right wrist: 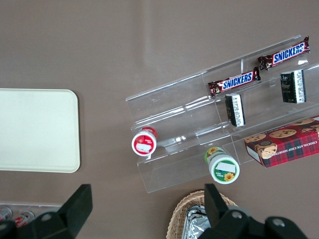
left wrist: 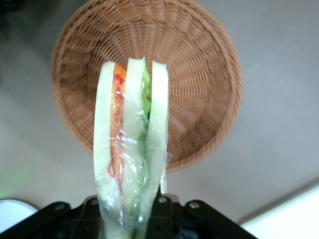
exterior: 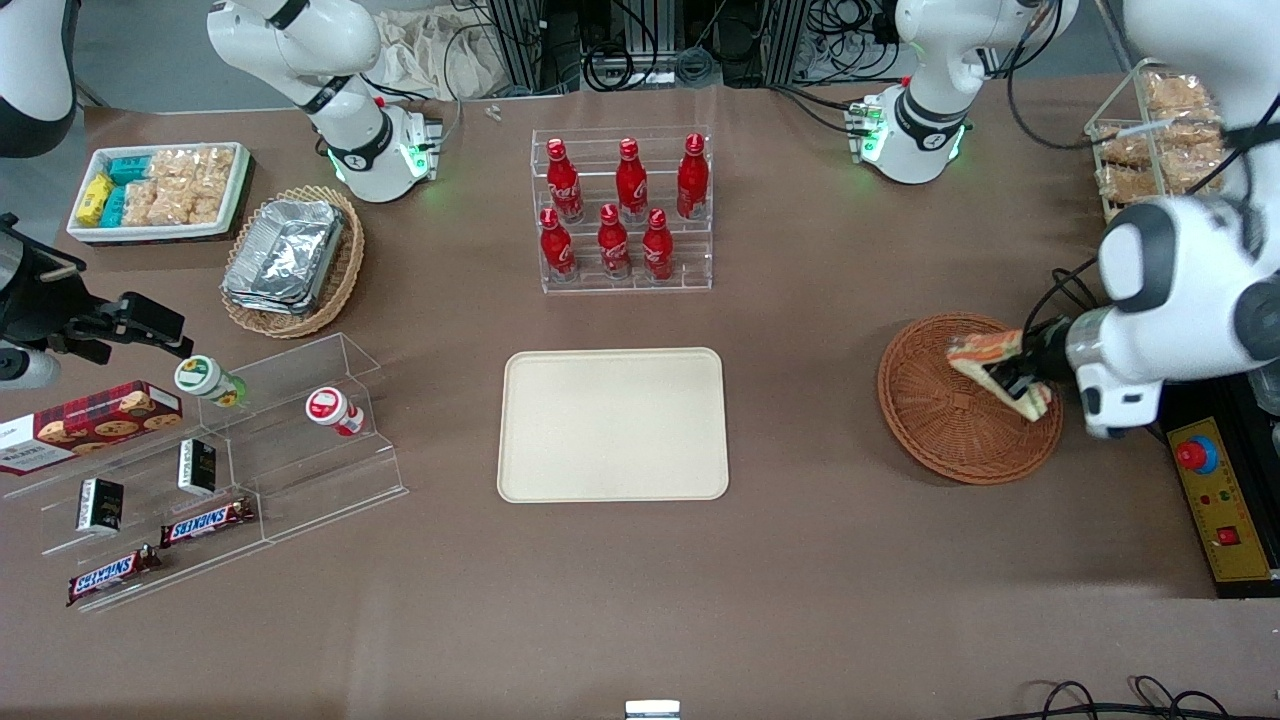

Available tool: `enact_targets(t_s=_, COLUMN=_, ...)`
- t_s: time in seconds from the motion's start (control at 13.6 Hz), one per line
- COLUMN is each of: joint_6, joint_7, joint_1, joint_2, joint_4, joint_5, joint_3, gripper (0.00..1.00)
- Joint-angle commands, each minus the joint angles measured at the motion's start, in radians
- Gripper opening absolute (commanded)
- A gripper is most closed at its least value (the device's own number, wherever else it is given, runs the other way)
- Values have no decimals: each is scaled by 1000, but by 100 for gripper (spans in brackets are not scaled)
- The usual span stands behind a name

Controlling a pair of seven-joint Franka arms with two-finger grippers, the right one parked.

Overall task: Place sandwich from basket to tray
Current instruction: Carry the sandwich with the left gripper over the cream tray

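A: What lies on the brown tabletop (right wrist: 149, 45)?

B: A cream tray (right wrist: 37, 130), bare, and a clear acrylic tiered stand (right wrist: 199, 117) beside it.

A: What's on the stand?

B: Two Snickers bars (right wrist: 234, 80), two small black packets (right wrist: 236, 109), and a red tartan cookie box (right wrist: 284, 141). A red-lidded cup (right wrist: 144, 142) and a green-lidded cup with a sunflower label (right wrist: 223, 167) stand on separate steps.

A: Anything else?

B: A tan wicker basket (right wrist: 185, 215) holding foil containers (right wrist: 195, 228).
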Motion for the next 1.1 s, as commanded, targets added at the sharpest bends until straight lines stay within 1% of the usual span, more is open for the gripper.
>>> enact_targets(t_s=0.0, joint_6=-127, joint_7=102, joint_1=-19, joint_2=-68, joint_4=51, joint_5=2, joint_3=-27, gripper=0)
enact_targets(t_s=0.15, joint_6=-161, joint_7=228, joint_1=-27, joint_2=-50, joint_4=114, joint_5=-10, joint_3=-112, gripper=0)
enact_targets(t_s=0.22, joint_6=-150, joint_7=243, joint_1=-27, joint_2=-30, joint_4=125, joint_5=-10, joint_3=-184, gripper=0)
enact_targets(t_s=0.29, joint_6=-146, joint_7=241, joint_1=-27, joint_2=-6, joint_4=145, joint_5=-9, joint_3=-255, gripper=0)
enact_targets(t_s=0.37, joint_6=-123, joint_7=237, joint_1=-27, joint_2=28, joint_4=163, joint_5=-6, joint_3=-302, gripper=0)
enact_targets(t_s=0.44, joint_6=-78, joint_7=233, joint_1=-40, joint_2=77, joint_4=178, joint_5=8, joint_3=-367, gripper=0)
enact_targets(t_s=0.51, joint_6=-49, joint_7=196, joint_1=-75, joint_2=118, joint_4=200, joint_5=28, joint_3=-410, gripper=0)
enact_targets(t_s=0.66, joint_6=43, joint_7=112, joint_1=-172, joint_2=247, joint_4=270, joint_5=94, joint_3=-416, gripper=0)
enact_targets(t_s=0.74, joint_6=86, joint_7=74, joint_1=-222, joint_2=317, joint_4=312, joint_5=105, joint_3=-416, gripper=0)
enact_targets(t_s=0.81, joint_6=123, joint_7=32, joint_1=-281, joint_2=386, joint_4=349, joint_5=131, joint_3=-412, gripper=0)
enact_targets(t_s=0.88, joint_6=153, joint_7=-9, joint_1=-318, joint_2=457, joint_4=396, joint_5=196, joint_3=-412, gripper=0)
enact_targets(t_s=1.03, joint_6=167, joint_7=-90, joint_1=-374, joint_2=581, joint_4=468, joint_5=289, joint_3=-412, gripper=0)
